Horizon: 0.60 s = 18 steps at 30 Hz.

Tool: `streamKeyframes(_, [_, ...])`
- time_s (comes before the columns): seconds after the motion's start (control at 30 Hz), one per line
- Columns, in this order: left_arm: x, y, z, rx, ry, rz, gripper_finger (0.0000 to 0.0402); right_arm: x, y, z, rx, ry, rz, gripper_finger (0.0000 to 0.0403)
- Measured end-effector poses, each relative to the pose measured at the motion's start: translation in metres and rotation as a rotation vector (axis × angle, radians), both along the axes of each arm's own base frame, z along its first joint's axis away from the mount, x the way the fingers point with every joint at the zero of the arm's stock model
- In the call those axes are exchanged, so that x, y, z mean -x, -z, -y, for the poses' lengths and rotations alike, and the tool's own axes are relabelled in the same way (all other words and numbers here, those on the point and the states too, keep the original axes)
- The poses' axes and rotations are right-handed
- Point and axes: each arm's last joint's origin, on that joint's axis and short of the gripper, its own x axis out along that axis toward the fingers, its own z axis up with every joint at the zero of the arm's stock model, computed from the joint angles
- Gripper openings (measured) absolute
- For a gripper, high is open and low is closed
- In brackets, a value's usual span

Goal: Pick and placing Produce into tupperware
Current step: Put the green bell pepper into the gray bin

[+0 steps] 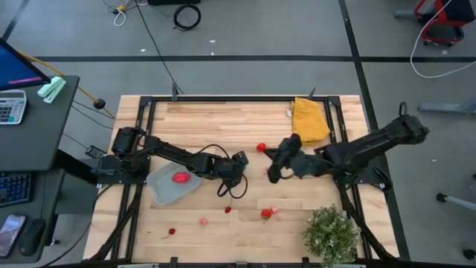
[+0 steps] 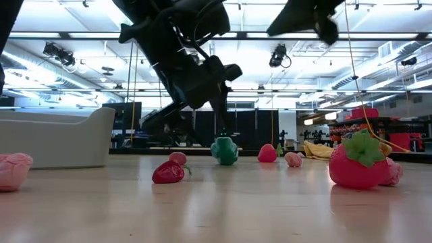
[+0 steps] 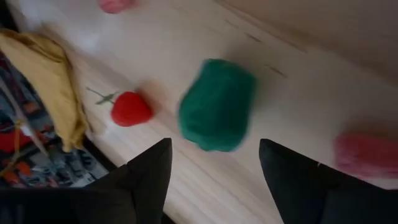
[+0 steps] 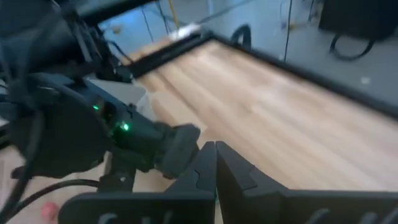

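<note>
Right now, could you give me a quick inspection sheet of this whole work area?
Surface: wooden table, dark frame along its edges.
Job's things: tupperware holds one red piece; green piece lies ahead of the left gripper; more red and pink pieces are scattered toward the table's near edge.
Clutter: yellow cloth at the far edge; bushy green plant at the near right corner.
Grippers: left gripper open, beside the tupperware; right gripper shut, holding nothing, above mid-table.
Cables: black cable looping at the left wrist; others on the floor.
Surroundings: desk with calculator; nobody in view.

green pepper [image 3: 217, 104], red strawberry [image 3: 131, 109], yellow cloth [image 1: 310, 119]
</note>
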Motion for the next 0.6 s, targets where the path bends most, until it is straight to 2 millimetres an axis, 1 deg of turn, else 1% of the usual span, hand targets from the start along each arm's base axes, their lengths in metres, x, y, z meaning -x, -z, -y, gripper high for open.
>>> streamKeyframes(0.1, [-0.001,0.000,-0.002,-0.027,0.035,-0.019,0.0265,0.010,-0.007,-0.009,0.043,0.001,0.022,0.0004])
streamKeyframes(0.2, [-0.001,0.001,-0.003,-0.004,0.083,-0.043,0.0274,0.013,-0.009,-0.014,0.069,-0.008,0.023,0.0004])
streamKeyframes(0.3, [-0.003,0.005,-0.002,0.031,0.129,-0.059,0.0280,0.014,-0.010,-0.013,0.089,-0.005,0.019,0.0004])
streamKeyframes(0.43, [-0.007,0.019,-0.002,0.031,0.130,-0.070,0.0284,0.014,-0.010,-0.009,0.103,0.005,0.012,0.0004])
streamKeyframes(0.6, [-0.015,0.029,-0.007,-0.036,0.180,-0.071,0.0284,0.013,-0.010,-0.007,0.106,0.011,0.009,0.0004])
